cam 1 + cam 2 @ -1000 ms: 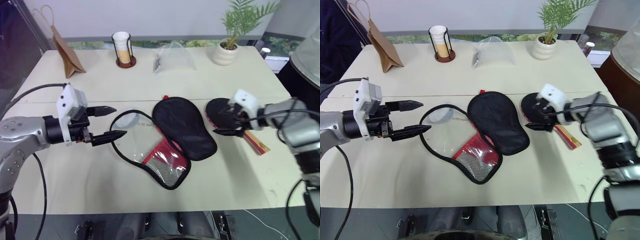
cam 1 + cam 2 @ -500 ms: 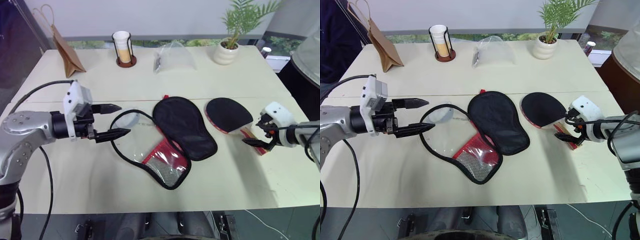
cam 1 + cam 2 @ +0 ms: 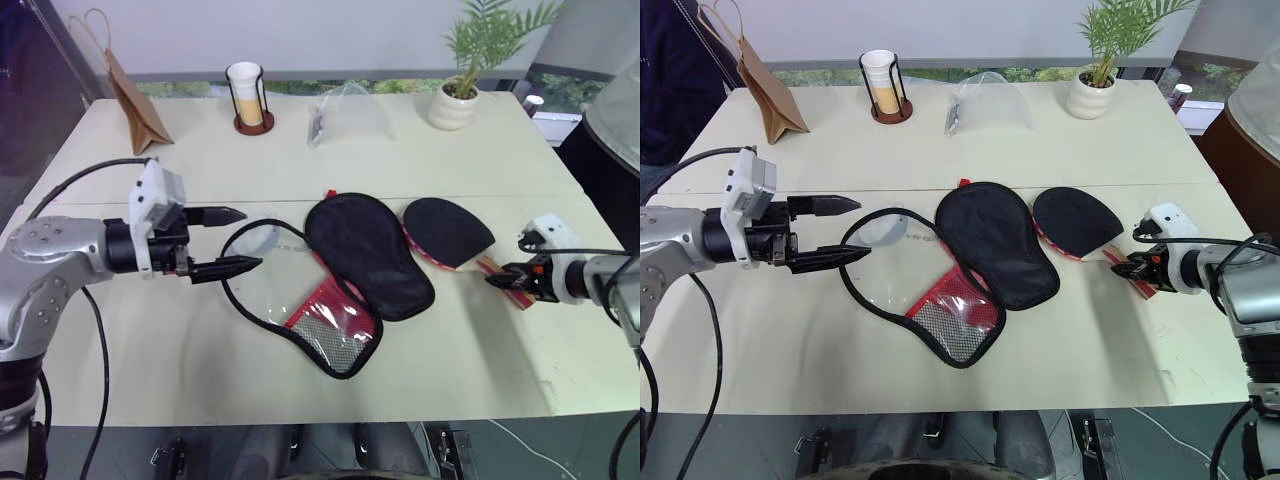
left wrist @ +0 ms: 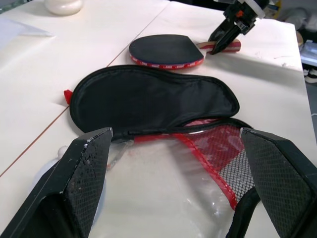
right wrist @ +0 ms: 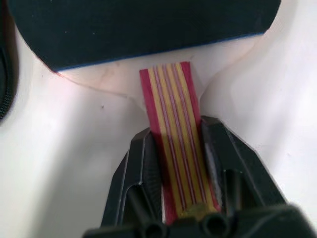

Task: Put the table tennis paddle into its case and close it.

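Head views: the case is lying unzipped mid-table, the table tennis paddle just right of it. Left wrist view: the left gripper is hovering with fingers spread over the case. Right wrist view: the right gripper is pinching the paddle's handle.

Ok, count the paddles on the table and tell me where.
1. The table tennis paddle lies just right of the open case, its handle in the right gripper.

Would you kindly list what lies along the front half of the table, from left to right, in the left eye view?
Left gripper → open case → table tennis paddle → right gripper, shut on the paddle's handle.
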